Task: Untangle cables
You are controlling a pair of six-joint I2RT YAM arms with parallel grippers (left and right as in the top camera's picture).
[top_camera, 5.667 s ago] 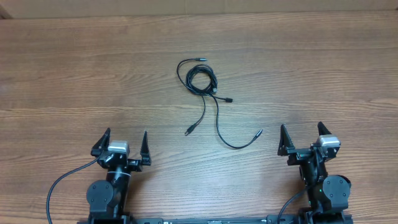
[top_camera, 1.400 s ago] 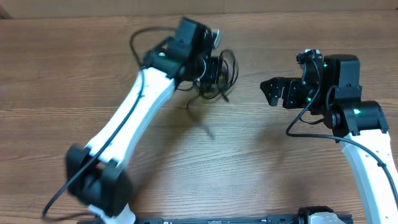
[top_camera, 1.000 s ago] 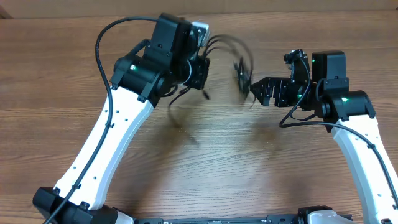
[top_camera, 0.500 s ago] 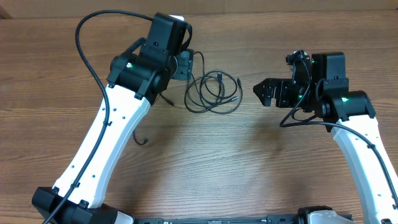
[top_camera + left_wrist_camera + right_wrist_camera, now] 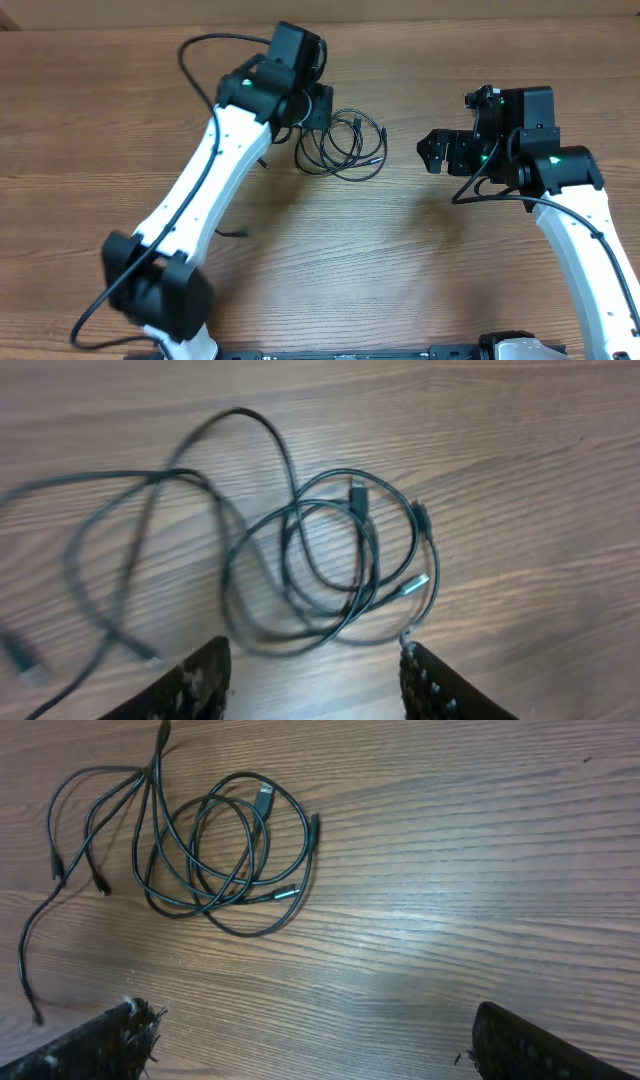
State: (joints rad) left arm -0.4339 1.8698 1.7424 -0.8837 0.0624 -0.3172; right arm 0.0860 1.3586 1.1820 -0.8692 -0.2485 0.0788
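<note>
The cables lie on the wooden table as thin black cords. A loose coil (image 5: 345, 150) with silver-tipped plugs lies between the arms, and looser strands trail left under the left arm to a plug end (image 5: 236, 233). My left gripper (image 5: 316, 107) hovers at the coil's upper left, open and empty. In the left wrist view the coil (image 5: 330, 570) lies just beyond the open fingers (image 5: 315, 680). My right gripper (image 5: 436, 152) is open and empty, to the right of the coil and apart from it. In the right wrist view the coil (image 5: 230, 855) lies far ahead of the fingers (image 5: 320, 1040).
The table (image 5: 400, 280) is bare brown wood. The left arm's thick black wire (image 5: 205, 45) arches over the back left. The right arm's wire (image 5: 480, 185) hangs by its wrist.
The cables, swung through the air a second ago, now rest on the table. The left arm has shifted right over the coil. The right gripper has drawn back slightly to the right.
</note>
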